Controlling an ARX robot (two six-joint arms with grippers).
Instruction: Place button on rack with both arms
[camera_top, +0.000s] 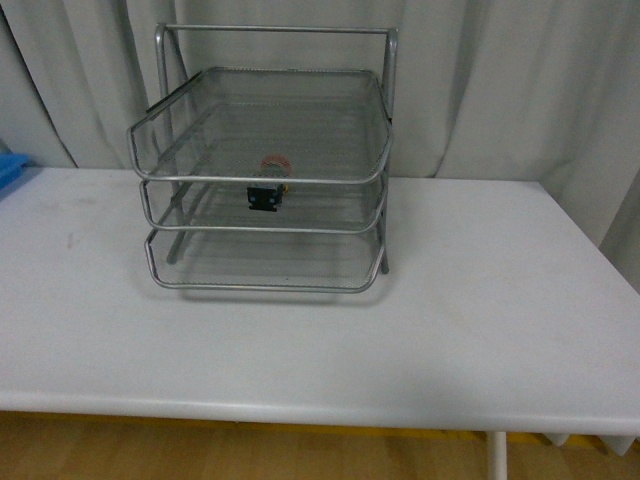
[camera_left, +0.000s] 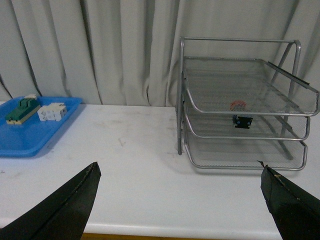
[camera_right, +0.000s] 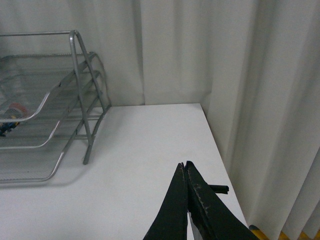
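The silver three-tier wire rack (camera_top: 262, 180) stands on the white table (camera_top: 450, 330), also in the left wrist view (camera_left: 245, 107) and the right wrist view (camera_right: 45, 115). The button (camera_top: 268, 188) lies on the middle tier, red cap toward the back, dark body toward the front; it shows in the left wrist view (camera_left: 242, 119) and at the right wrist view's edge (camera_right: 10, 116). My left gripper (camera_left: 180, 172) is open and empty, back from the rack above the table's front. My right gripper (camera_right: 184, 166) is shut and empty, right of the rack. Neither arm shows in the front view.
A flat blue tray (camera_left: 30, 140) at the table's left holds a green-and-white block (camera_left: 21, 111) and white terminal blocks (camera_left: 52, 111); its corner shows in the front view (camera_top: 10, 170). Grey curtains (camera_top: 500, 80) hang behind. The table's right edge (camera_right: 220, 150) is close to my right gripper.
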